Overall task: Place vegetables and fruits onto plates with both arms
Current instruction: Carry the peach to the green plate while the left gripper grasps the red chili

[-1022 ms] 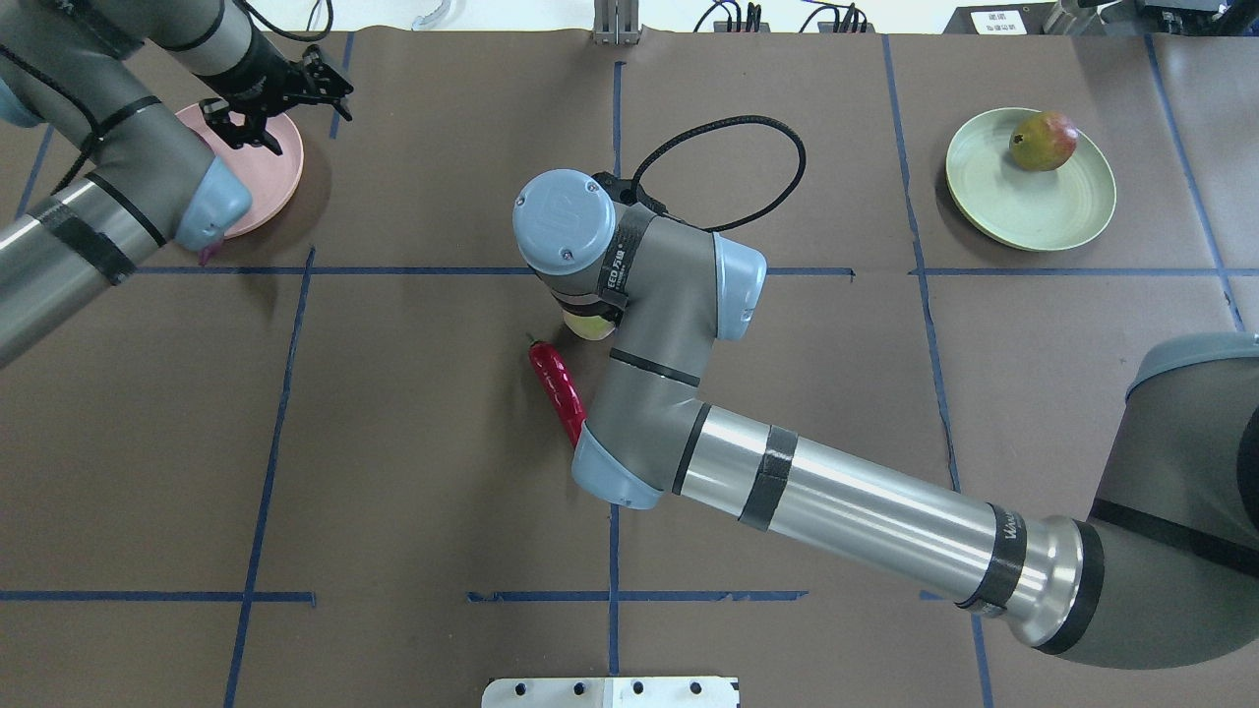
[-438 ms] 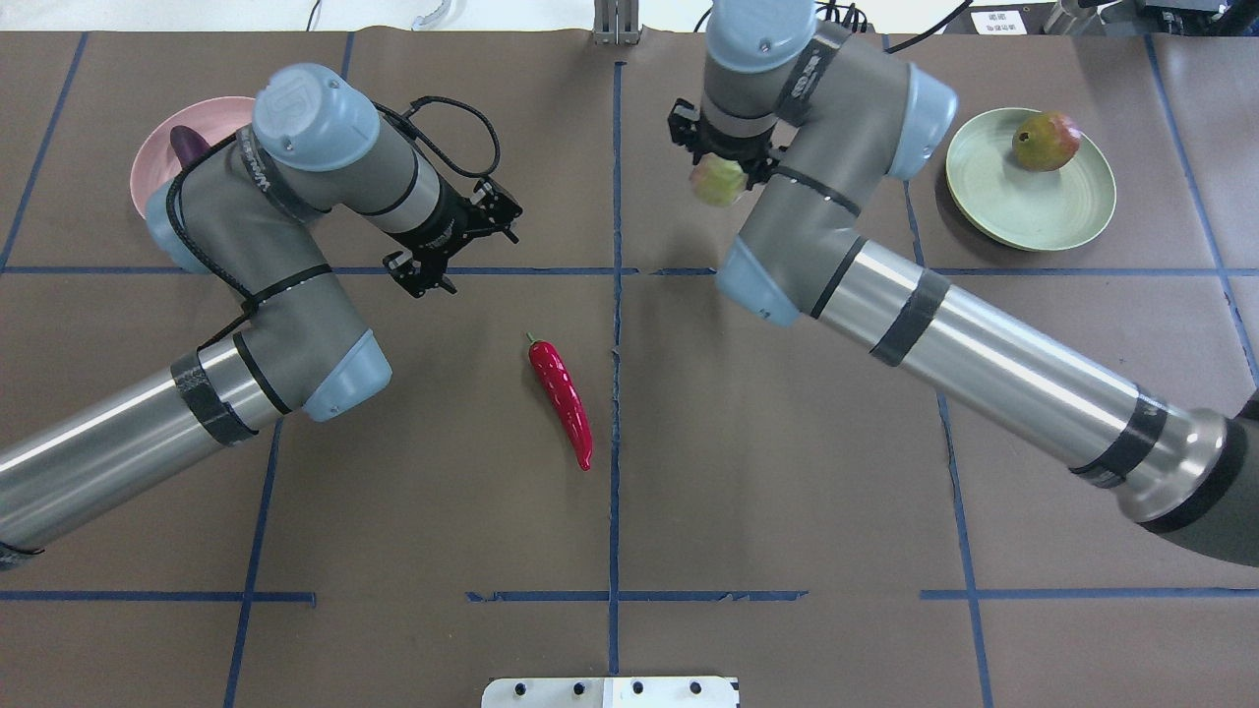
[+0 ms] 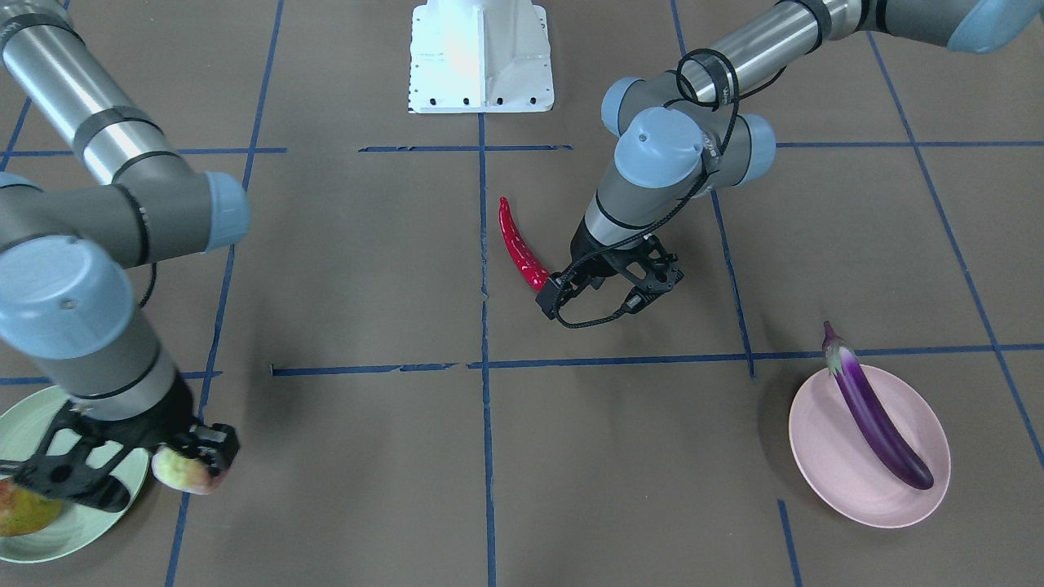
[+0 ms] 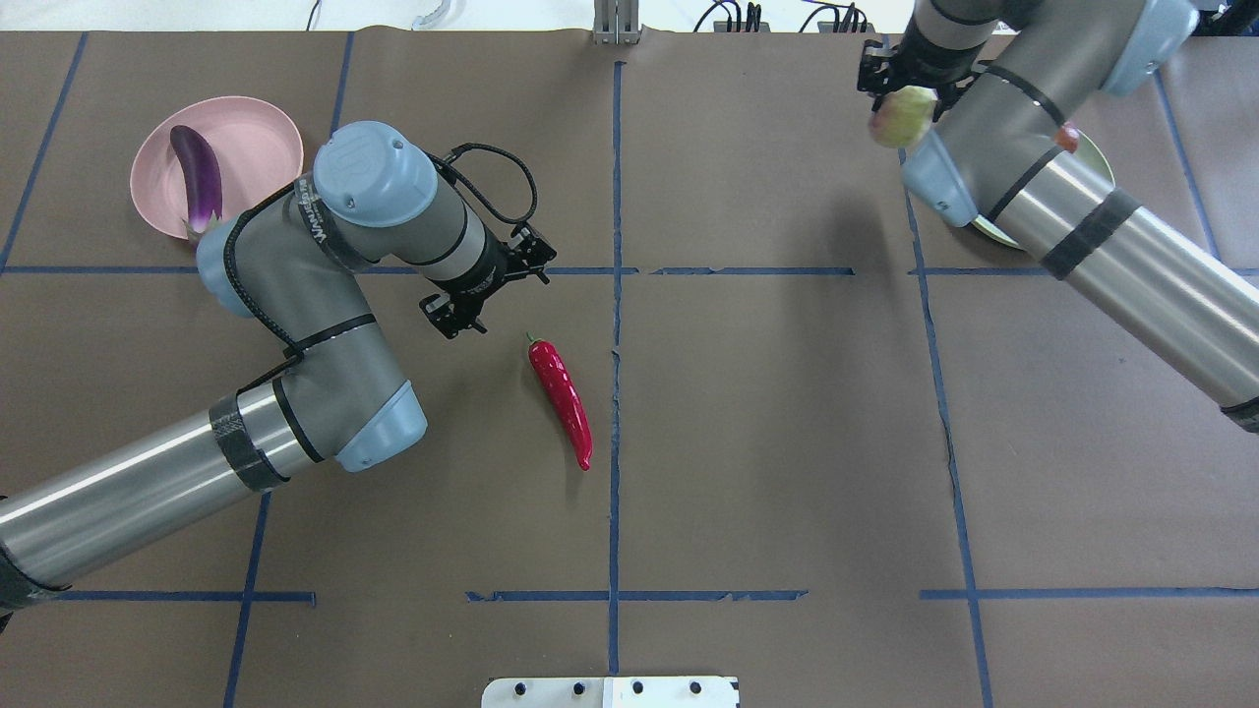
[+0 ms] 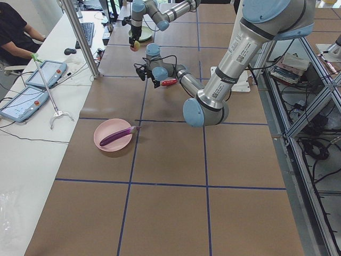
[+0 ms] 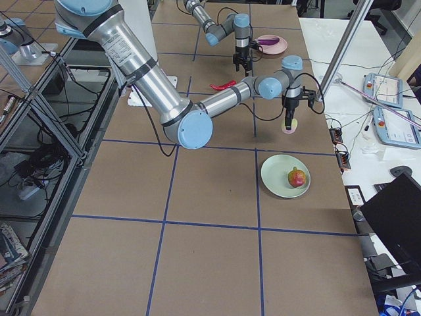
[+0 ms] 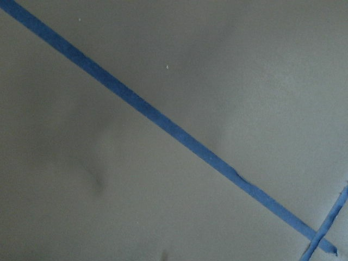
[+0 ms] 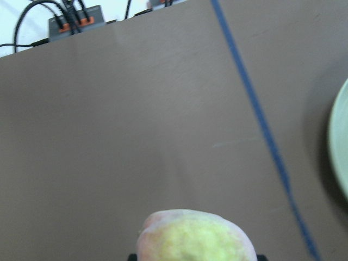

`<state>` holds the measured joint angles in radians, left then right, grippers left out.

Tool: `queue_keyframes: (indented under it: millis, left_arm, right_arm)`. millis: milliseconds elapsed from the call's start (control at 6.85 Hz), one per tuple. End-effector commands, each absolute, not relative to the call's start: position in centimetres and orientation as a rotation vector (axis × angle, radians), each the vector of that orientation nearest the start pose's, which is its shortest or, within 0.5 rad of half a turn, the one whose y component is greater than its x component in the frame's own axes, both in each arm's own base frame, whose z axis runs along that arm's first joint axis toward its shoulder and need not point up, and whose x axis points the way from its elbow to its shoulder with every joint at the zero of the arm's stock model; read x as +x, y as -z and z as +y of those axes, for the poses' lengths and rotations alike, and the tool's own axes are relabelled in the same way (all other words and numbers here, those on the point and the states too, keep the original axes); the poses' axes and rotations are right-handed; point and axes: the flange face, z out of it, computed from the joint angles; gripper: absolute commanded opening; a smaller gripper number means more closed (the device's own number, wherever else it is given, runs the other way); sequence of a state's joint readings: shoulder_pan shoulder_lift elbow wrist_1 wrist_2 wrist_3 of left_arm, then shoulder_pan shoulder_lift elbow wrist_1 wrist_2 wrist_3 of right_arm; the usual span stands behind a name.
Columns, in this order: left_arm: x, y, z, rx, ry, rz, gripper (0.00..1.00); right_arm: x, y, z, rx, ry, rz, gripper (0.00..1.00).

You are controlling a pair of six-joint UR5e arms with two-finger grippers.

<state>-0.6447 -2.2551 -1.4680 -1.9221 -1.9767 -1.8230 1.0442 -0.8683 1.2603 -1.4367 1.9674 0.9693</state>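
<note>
L arm [image 4: 315, 354], R arm [image 4: 1131, 256]: grey w/ silver tubes, lt-blue caps, black bands, black cables

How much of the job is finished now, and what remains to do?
Done: the eggplant lies on the pink plate, and the dark red fruit sits on the green plate. In hand: the right gripper holds the pale fruit in the air beside the green plate. Left: the chili lies on the table; the left gripper, open, is near its stem end, apart from it.

You'll see right gripper [image 4: 903, 106] carried pale fruit [image 4: 895, 120] across to beside green plate [image 4: 987, 232] — left gripper [image 4: 492, 295] swung from pink plate [image 4: 266, 138] toward chili [image 4: 561, 398].
</note>
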Motion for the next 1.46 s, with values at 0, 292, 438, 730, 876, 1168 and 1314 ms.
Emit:
queue_keyframes:
  millis: [0,292,438,730,876,1168,1314]
  left_arm:
    - [55.4,-24.5,-48.9,-0.175,0.621,0.963,1.00]
    - [57.3,-24.9,-47.0,-0.170,0.609,0.921,1.00]
    - [58.2,-23.9,-46.3,-0.173,0.596,0.928,1.00]
    - [59.5,-23.9,-44.9,-0.172,0.605,0.921,0.74]
    - [59.5,-24.3,-44.9,-0.173,0.607,0.915,0.28]
    - [58.1,-23.9,-46.3,-0.154,0.617,0.929,0.00]
    - [54.2,-22.8,-49.4,-0.118,0.663,0.967,0.00]
  right_arm:
    - [-24.7,-45.9,-70.8,0.082,-0.242,-0.556,0.00]
    - [-24.1,-49.3,-70.6,0.066,-0.235,-0.533,0.00]
    - [-24.0,-50.3,-70.7,0.059,-0.225,-0.525,0.04]
    - [-23.8,-50.7,-70.3,0.059,-0.217,-0.525,1.00]
    - [-23.6,-49.6,-70.3,0.075,-0.212,-0.540,1.00]
    - [-21.6,-45.6,-69.8,0.099,-0.209,-0.631,1.00]
    - [-20.8,-43.8,-67.2,0.094,-0.188,-0.721,1.00]
